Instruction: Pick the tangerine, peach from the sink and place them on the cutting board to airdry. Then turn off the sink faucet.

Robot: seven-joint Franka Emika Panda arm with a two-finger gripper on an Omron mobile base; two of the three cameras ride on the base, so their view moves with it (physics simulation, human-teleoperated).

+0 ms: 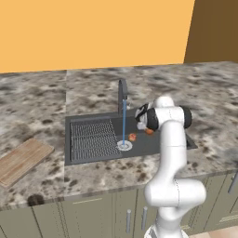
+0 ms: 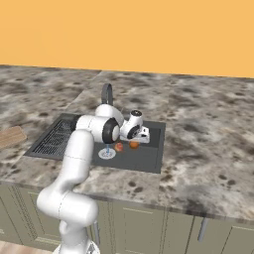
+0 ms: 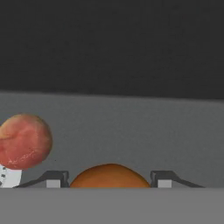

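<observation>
The orange tangerine (image 3: pixel 109 176) sits low between my gripper's (image 3: pixel 109 180) two dark finger tips, which press against its sides a little above the floor of the dark sink (image 1: pixel 158 145). In the base views the gripper (image 2: pixel 138 141) reaches down onto the tangerine (image 2: pixel 134 145) in the basin's right half. The reddish peach (image 3: pixel 24 141) lies free just to the left, near the drain (image 2: pixel 106 154). The peach (image 1: pixel 132 137) rests beside the water stream. The wooden cutting board (image 1: pixel 23 160) lies on the counter left of the sink. The faucet (image 1: pixel 122 95) stands behind the basin.
Water runs in a thin blue stream (image 1: pixel 124 125) from the faucet onto the drain (image 1: pixel 124 146). A ribbed draining grid (image 1: pixel 93 139) covers the sink's left half. A small dark spot in the stone shows at the counter's front edge near the board. Speckled stone counter surrounds the sink.
</observation>
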